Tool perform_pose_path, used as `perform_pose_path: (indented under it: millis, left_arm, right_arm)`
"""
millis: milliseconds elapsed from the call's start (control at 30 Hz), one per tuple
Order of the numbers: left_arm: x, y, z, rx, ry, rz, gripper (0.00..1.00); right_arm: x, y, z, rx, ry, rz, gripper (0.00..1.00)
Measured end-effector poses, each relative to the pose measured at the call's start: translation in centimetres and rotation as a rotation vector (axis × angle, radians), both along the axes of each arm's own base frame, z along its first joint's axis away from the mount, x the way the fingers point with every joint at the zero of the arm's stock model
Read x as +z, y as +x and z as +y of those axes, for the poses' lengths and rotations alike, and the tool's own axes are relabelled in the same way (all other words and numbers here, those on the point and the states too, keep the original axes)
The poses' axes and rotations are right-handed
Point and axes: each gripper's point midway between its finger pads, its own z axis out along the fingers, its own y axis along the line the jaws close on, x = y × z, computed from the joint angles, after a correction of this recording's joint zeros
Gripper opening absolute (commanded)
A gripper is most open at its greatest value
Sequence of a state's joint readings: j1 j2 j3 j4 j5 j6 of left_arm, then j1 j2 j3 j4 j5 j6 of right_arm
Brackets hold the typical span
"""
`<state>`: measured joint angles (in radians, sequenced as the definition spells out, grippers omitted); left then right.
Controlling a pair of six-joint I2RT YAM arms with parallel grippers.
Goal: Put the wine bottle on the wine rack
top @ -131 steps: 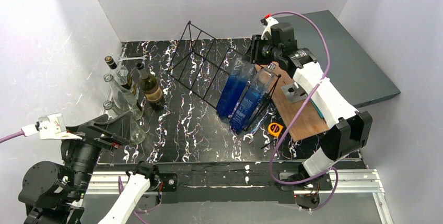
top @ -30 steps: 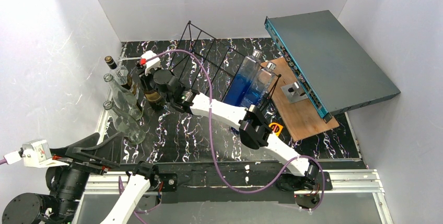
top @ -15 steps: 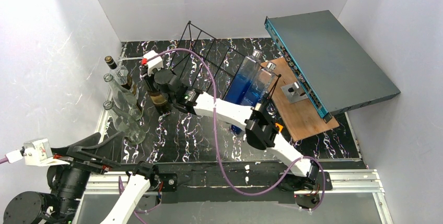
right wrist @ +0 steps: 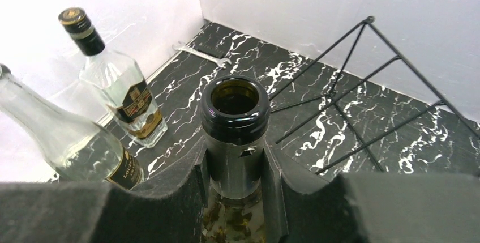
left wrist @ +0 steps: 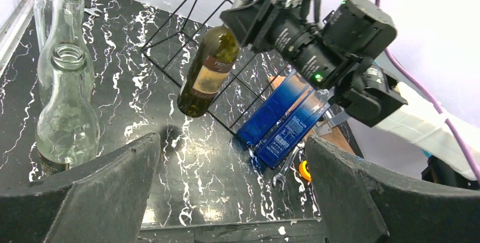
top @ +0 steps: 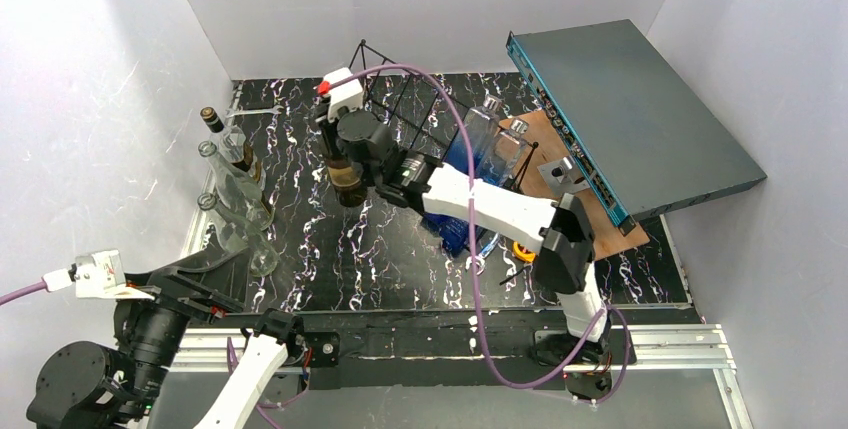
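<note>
Right gripper (right wrist: 235, 166) is clamped tight on the neck of the wine bottle (left wrist: 205, 70), which hangs tilted with its base apparently off the table (left wrist: 170, 197), right by the left end of the wine rack (right wrist: 368, 77); can't tell if they're touching. Two blue bottles (left wrist: 283, 118) are lying in the rack's far-right slots. Left gripper (left wrist: 232, 197) is spread wide with nothing in it, near the clear bottles (left wrist: 65, 113).

We count six bottles in all: one dark wine bottle (left wrist: 206, 70), two blue bottles (left wrist: 283, 119) and three clear glass bottles (top: 243, 201). We also see one wine rack (left wrist: 175, 33), two wrenches (top: 475, 264), one tape measure (top: 520, 247), one wooden board (top: 590, 224), one metal bracket (top: 555, 175) and one grey case (top: 640, 109).
</note>
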<state>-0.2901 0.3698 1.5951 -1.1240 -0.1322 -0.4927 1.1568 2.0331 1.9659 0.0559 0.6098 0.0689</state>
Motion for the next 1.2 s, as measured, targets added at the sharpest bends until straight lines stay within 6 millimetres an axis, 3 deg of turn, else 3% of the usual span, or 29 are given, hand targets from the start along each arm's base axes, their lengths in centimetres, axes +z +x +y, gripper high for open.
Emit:
perform_pose_path:
  millis: [200,567,867,1033,1200]
  left_arm:
    - [0.0,0.2,-0.3,-0.009,-0.006,0.001,0.99]
    - [-0.1,0.4,-0.4,-0.013,-0.009,0.005,0.99]
    - [-0.1,0.4,-0.5,-0.014,-0.017,0.007,0.99]
    - [-0.3,0.5,-0.7,-0.022,-0.023,0.016,0.99]
    - [-0.3,0.5,-0.8,-0.028,-0.027,0.013,0.99]
  right_arm:
    - [1.8,1.7,-4.1,-0.069,0.053,0.02,0.01]
    - [0.1,5.3,-10.0,-0.186,0.057,0.086,0.01]
    - [1.1,6.7,-13.9,-0.242,0.108,0.124,0.01]
    - [-0.3,7.0,-15.2,-0.258,0.104,0.158,0.01]
    - [-3.5,7.7,-16.4,-0.266,0.088,0.227,0.01]
